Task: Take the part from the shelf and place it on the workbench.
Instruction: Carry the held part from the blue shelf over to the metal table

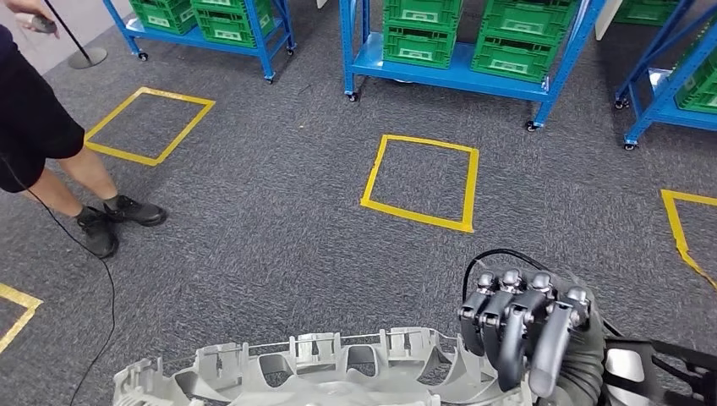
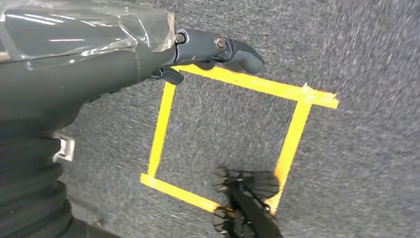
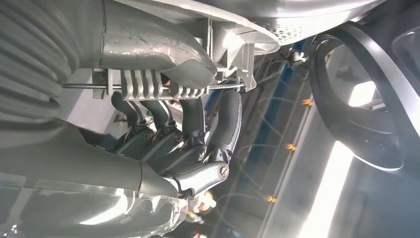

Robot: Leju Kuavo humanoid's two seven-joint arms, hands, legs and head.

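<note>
1. Head view: right hand (image 1: pixel 528 338) curls its fingers over the right end of the grey part (image 1: pixel 321 372), whose long axis runs left to right at the frame's lower edge, above grey carpet (image 1: pixel 279 220).
2. Left wrist view: left hand (image 2: pixel 148 54) above yellow floor tape (image 2: pixel 237 79); its grasp cannot be told.
3. Right wrist view: right-hand fingers (image 3: pixel 193 119) wrap the part's ribbed edge (image 3: pixel 163 84).
</note>
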